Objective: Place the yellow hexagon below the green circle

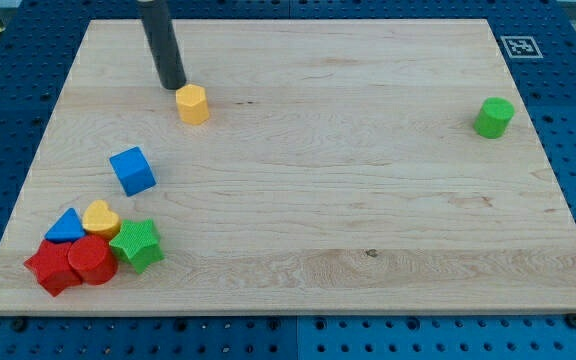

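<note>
**Hexagon push setup: long haul across the bench**

Tip (173,84) placement is the whole game here. My tip sits just beside the yellow hexagon (193,103), on its far-left side, close enough that I can't tell if it's touching yet. No gripper on this arm, just the rod, so nothing to report as wide or narrow; it holds nothing.

The hexagon is in the far-left part of the bench (298,250), and the green circle (494,117) is way over at the right edge, well apart from it. So I'd say the push has barely started, if at all.

How I'd do it well: get squarely behind the hexagon on its left and drive it right in a steady line, aiming a bit nearer than the circle so it ends up below it, not bumping it. An off-centre push will probably make the block spin off sideways, so small corrections beat one big shove. The path looks open; the blue cube (132,170) and the cluster in the near-left corner are out of the way.

The hexagon itself is small, chunky, orange-yellow, flat on top, standing upright.
</note>
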`<state>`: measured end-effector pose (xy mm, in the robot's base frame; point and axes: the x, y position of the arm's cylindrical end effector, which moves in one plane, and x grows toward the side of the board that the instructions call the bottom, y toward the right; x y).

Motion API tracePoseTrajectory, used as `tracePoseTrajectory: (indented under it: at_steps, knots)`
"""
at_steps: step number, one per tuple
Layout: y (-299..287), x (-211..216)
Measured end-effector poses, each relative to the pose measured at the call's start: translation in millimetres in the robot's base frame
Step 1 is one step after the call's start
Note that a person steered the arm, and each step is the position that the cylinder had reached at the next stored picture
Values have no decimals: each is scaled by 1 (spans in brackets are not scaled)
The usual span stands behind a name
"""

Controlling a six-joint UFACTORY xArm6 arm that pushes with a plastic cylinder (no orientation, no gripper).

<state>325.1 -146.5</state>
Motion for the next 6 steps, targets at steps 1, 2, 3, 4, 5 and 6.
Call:
tracePoseTrajectory:
  at_steps: [1, 2, 3, 4, 5, 6]
  knots:
    - [8, 0]
    - [-35, 1]
    - [-51, 9]
    - [-23, 26]
    - [-3, 29]
    - [20, 42]
